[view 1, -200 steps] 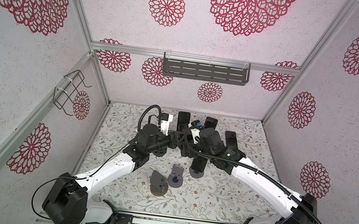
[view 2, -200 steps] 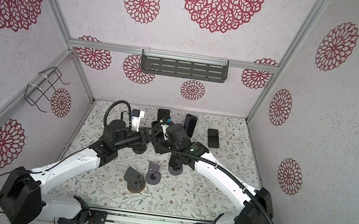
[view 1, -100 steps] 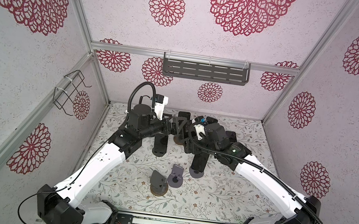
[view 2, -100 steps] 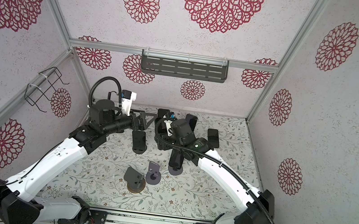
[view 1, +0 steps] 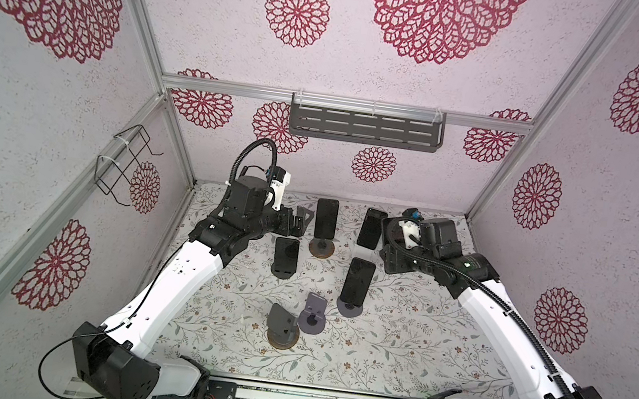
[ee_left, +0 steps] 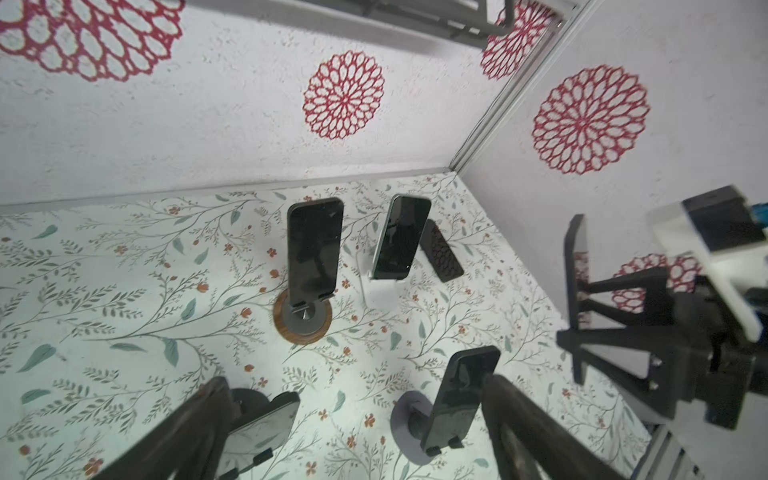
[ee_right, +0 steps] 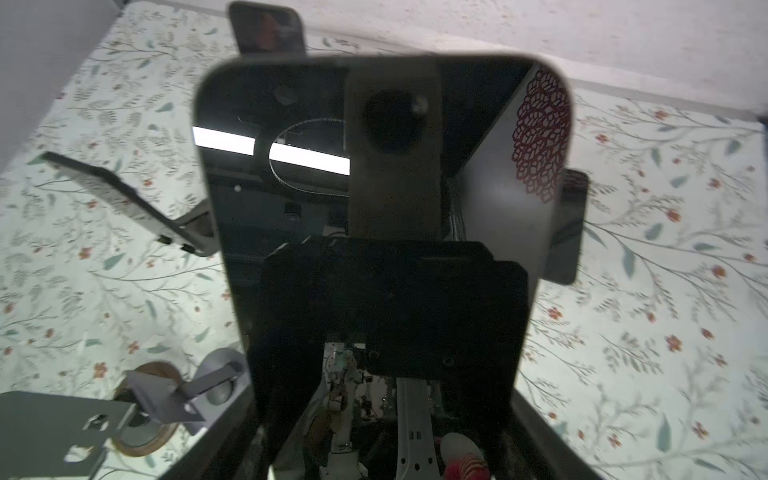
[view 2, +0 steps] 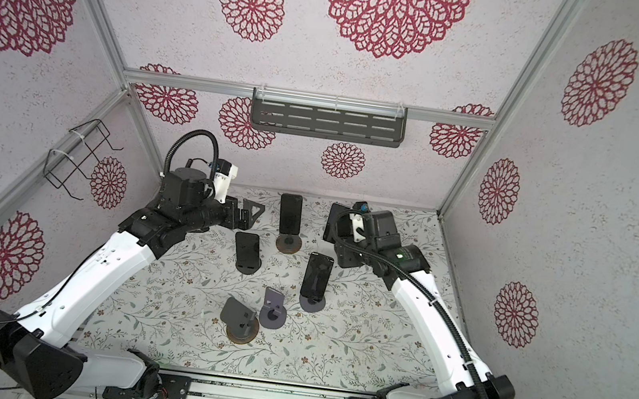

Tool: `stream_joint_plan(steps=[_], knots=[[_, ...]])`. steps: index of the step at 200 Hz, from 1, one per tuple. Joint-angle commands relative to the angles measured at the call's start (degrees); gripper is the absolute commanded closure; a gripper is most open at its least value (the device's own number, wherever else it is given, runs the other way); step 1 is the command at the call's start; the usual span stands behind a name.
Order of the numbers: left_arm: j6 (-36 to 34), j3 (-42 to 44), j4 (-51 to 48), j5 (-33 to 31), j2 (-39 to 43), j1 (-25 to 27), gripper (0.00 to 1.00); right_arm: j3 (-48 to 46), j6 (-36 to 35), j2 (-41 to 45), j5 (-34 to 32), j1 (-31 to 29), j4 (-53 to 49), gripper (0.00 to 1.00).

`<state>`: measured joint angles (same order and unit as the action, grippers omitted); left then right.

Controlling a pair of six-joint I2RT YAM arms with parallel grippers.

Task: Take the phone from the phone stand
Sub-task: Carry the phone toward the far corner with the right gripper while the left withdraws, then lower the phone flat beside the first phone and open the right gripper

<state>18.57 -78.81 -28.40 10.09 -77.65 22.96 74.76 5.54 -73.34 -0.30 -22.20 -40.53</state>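
Pale box, crimson rosettes, black glass.
Walls [view 1: 203,47] off-white, grainy, stamped with crimson lace rosettes in several sizes. Desk [view 1: 395,344] cream, strewn with grey-green leaf sprigs and small rust-red flowers. The left arm [view 1: 180,287] and right arm [view 1: 503,317] have white shells, black joints and black ribbed cable. Dark grey slotted shelf [view 1: 365,127]; black wire rack [view 1: 121,166]. The rear phone [view 1: 326,218] is glossy black; the phone [ee_right: 257,199] filling the right wrist view is black too, mirroring a crimson rosette. The rear stand [view 1: 321,250] is dark grey on a brown wood-rimmed disc, and the front stand [view 1: 282,332] alike. The middle stand [view 1: 312,319] is lilac-grey.
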Motion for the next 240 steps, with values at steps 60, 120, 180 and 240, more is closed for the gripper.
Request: stream_joint_plan(steps=[60, 120, 180, 240], knots=[[-9.47, -1.96, -6.16, -2.92, -2.13, -0.46, 0.02, -6.79, -4.7, -3.28, -6.07, 15.4, -2.68, 1.0], [-10.14, 4.25, -3.88, -4.31, -0.27, -0.56, 0.02, -9.05, -7.0, -13.57, -5.26, 18.86, -2.48, 1.0], [-11.0, 4.27, -4.26, -4.6, 0.7, -0.55, 0.0, -4.28, -8.51, -24.72, 0.39, 21.83, -4.25, 1.0], [-11.37, 5.33, -2.97, -5.08, 2.24, -0.62, 0.01, -1.88, -9.23, -32.16, 3.89, 21.93, -1.58, 1.0]])
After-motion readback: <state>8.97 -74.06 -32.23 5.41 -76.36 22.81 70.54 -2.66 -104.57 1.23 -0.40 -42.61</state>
